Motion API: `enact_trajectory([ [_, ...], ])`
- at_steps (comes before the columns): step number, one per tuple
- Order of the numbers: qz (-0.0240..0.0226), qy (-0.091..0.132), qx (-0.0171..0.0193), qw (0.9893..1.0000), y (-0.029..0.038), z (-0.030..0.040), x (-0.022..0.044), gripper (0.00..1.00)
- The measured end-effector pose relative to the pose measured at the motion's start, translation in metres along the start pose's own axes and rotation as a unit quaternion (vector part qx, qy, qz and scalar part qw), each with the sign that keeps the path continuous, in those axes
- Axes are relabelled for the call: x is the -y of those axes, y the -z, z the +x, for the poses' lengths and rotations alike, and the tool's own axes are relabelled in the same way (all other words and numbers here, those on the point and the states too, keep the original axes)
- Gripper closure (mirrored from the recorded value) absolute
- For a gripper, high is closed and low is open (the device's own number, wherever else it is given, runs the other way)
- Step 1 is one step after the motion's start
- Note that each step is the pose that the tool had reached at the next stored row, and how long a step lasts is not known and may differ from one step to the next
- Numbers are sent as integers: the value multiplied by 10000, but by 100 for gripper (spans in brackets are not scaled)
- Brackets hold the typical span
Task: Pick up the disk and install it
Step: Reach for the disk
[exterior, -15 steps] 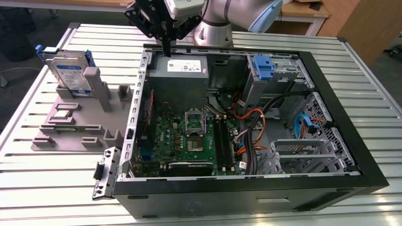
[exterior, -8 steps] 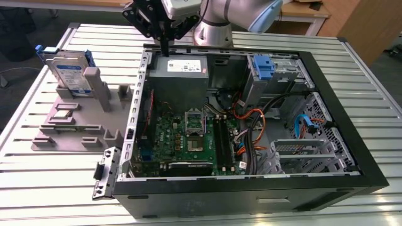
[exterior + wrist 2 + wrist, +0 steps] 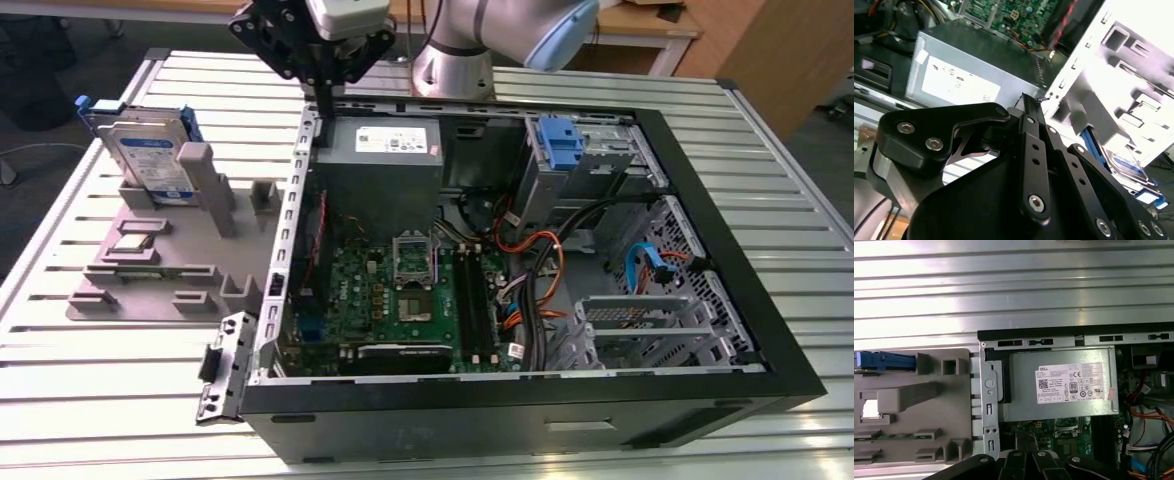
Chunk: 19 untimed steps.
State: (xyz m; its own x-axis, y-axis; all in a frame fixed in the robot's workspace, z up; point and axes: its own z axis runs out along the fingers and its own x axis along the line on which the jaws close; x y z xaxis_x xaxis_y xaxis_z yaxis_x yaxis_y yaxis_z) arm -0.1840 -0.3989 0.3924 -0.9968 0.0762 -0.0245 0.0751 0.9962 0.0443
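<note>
Pincer [image 3: 320, 128] hangs closed and empty, the disk [image 3: 140, 155] standing on edge in a grey holder [image 3: 160, 272] toward the exterior view's left.

Computer case [image 3: 534, 412]; grey, perhaps plastic, holder [image 3: 140, 298]

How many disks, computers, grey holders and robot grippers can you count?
Disk: 1
Computer: 1
Grey holder: 1
Gripper: 1
Total: 4
</note>
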Motion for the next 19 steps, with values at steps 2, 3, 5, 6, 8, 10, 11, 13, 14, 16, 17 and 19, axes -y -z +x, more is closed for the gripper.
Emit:
enact_trajectory([
  [2, 0, 0, 0, 10000, 1, 66, 5, 89],
  [3, -1, 0, 0, 10000, 1, 97, 7, 89],
  [5, 0, 1, 0, 10000, 3, 155, 12, 89],
  [6, 0, 0, 0, 10000, 3, 182, 14, 89],
  [8, 0, 0, 0, 10000, 5, 234, 18, 89],
  [10, 0, 0, 0, 10000, 6, 287, 22, 89],
  [11, 0, 0, 0, 10000, 6, 313, 24, 89],
  [13, 0, 0, 0, 10000, 7, 367, 28, 89],
  [14, 0, 0, 0, 10000, 8, 394, 30, 89],
  [16, 0, 0, 0, 10000, 9, 453, 34, 89],
  [17, 0, 0, 0, 10000, 10, 483, 37, 89],
  [19, 0, 1, 1, 10000, 11, 544, 41, 89],
])
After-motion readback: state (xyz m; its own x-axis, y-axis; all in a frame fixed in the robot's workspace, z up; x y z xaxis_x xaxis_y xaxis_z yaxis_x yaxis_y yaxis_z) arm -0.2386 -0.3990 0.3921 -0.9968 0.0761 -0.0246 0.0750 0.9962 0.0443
